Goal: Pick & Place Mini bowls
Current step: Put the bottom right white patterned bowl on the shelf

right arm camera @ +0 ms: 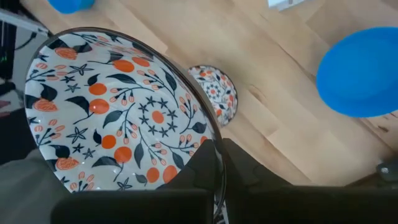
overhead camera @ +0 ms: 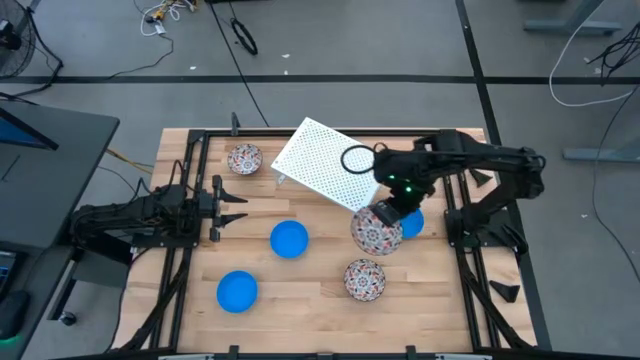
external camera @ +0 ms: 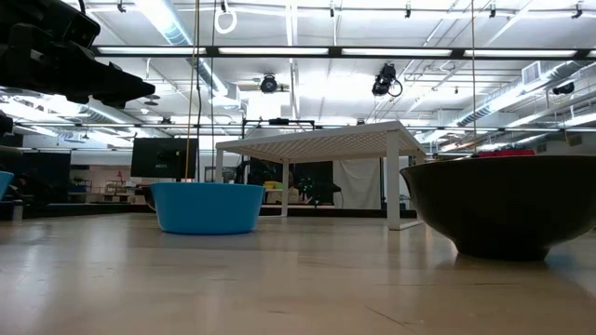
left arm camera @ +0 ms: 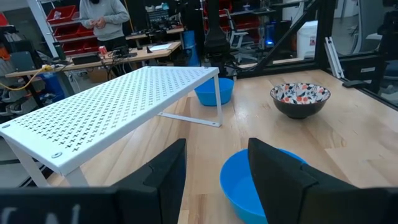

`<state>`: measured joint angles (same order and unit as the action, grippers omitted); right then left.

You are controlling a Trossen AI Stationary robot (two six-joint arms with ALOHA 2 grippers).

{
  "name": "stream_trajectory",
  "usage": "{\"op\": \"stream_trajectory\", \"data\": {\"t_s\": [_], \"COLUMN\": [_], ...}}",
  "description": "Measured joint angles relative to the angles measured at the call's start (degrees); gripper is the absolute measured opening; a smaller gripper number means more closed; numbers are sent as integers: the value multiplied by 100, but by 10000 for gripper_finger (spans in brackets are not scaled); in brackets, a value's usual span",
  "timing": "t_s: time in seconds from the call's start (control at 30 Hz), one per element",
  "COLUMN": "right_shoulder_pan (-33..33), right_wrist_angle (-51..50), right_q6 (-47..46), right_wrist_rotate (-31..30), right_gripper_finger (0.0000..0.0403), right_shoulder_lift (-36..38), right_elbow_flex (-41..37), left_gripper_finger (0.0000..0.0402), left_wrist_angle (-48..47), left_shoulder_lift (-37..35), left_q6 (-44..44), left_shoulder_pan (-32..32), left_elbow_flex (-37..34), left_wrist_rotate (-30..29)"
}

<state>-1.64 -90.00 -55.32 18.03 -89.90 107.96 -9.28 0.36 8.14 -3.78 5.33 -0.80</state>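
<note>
From above, we see the right pincer pinched shut on the rim of a patterned bowl, lifted beside the white rack, near a blue bowl. Other bowls are scattered over the desk. The left pincer waits open.

At desk level, a second blue bowl sits before the rack.

In the right wrist view, the held bowl looks glazed, stiff, slippery and breakable; we judge a rim pinch best.
</note>
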Motion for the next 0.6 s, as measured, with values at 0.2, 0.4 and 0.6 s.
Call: {"op": "stream_trajectory", "data": {"t_s": [0.2,0.4,0.6], "right_shoulder_pan": [221,381,538], "right_wrist_angle": [-1,0,1], "right_q6": [-162,-337,-452], "right_wrist_rotate": [47,38,-1], "right_gripper_finger": [10,10,9], "right_shoulder_lift": [-456,-990,-1502], "right_elbow_flex": [478,1067,1522], "left_gripper_finger": [177,177,177], "left_wrist_angle": [2,2,0], "left_shoulder_lift": [0,-1,-1], "left_q6": [0,194,600], "left_shoulder_pan": [1,1,1], "left_elbow_flex": [1,0,1], "left_wrist_rotate": [0,-20,-94]}}
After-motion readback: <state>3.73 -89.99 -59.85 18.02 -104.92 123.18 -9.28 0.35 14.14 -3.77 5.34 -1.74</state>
